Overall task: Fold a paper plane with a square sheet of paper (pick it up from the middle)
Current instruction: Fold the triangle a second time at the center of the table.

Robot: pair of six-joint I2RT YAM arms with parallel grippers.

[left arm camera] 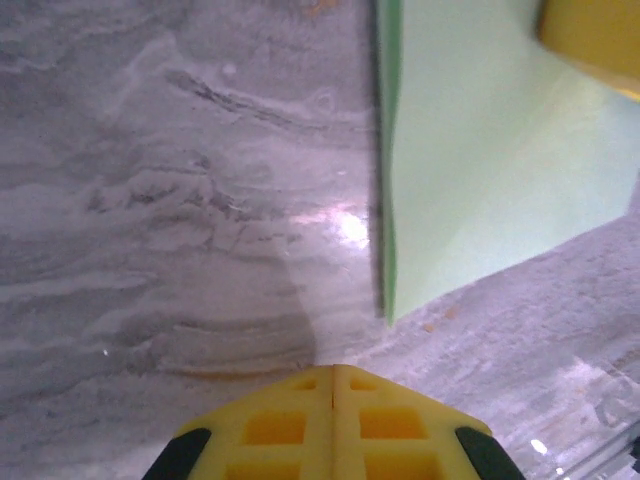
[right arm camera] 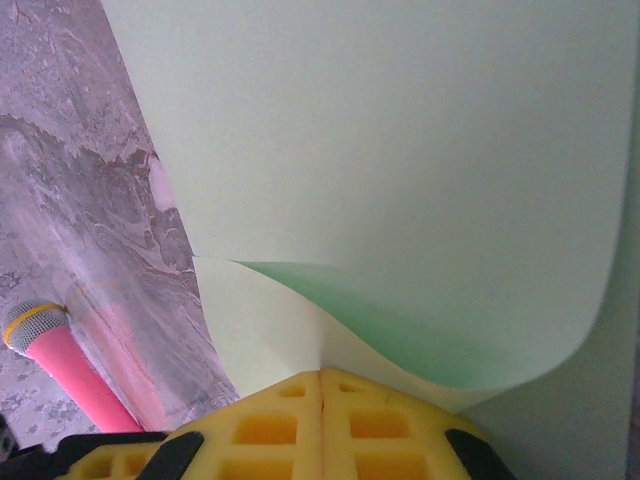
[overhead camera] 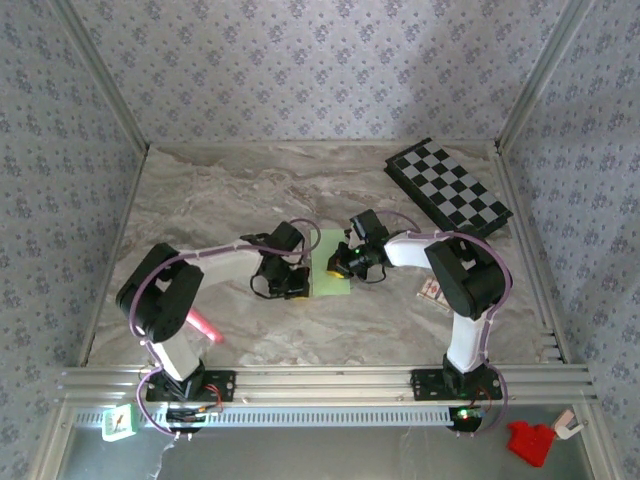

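The square sheet of paper [overhead camera: 331, 262] is pale green and lies mid-table between both grippers, looking like a narrow rectangle from above. In the right wrist view one layer of the sheet [right arm camera: 400, 150] curls up and over a flat lower layer. My right gripper [right arm camera: 322, 372] is shut, its yellow tips resting on that lower layer under the curl. My left gripper [left arm camera: 333, 370] is shut and empty, over bare marble just left of the sheet's folded edge [left arm camera: 386, 200]. From above, the left gripper [overhead camera: 297, 281] and right gripper [overhead camera: 338, 268] flank the sheet. The paper plane is out of view.
A black-and-grey chequered board [overhead camera: 450, 187] lies at the back right. A pink microphone [overhead camera: 203, 328] rests near the left arm's base, and shows as the pink microphone [right arm camera: 60, 365] in the right wrist view. A small patterned item [overhead camera: 432, 290] lies beside the right arm.
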